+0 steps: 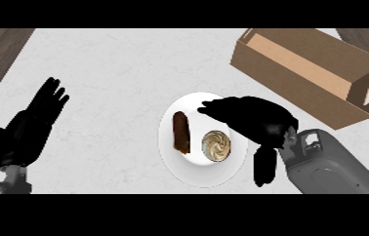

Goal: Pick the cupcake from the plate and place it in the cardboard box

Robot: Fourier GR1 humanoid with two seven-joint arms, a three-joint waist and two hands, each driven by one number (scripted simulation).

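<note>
Head view, kitchen counter: your right hand (249,114) hangs over the white plate (189,171), fingers spread toward the plate's far rim and the thumb trailing down past its right edge, with nothing held. The cupcake (216,145), a swirl of cream frosting seen from above, sits on the plate's right half, just below and to the left of your palm and apart from it. Beside it on the plate's left half lies a brown pastry (181,132), long and narrow, close to the cupcake but not touching. The cardboard box (302,76) stands open at the upper right of the counter (115,69), tilted on a diagonal, its near wall not far from the plate. Your left hand (39,115) rests at the left edge, fingers straight and up, well away from the work.

You have not yet closed on the cupcake. Your fingers appear to reach past it rather than around it, so a closing from this pose may catch only frosting or miss outright. A sweep leftward could nudge the pastry or shove the plate. On the carry, the box's near wall and its raised flap could clip a low cupcake.
</note>
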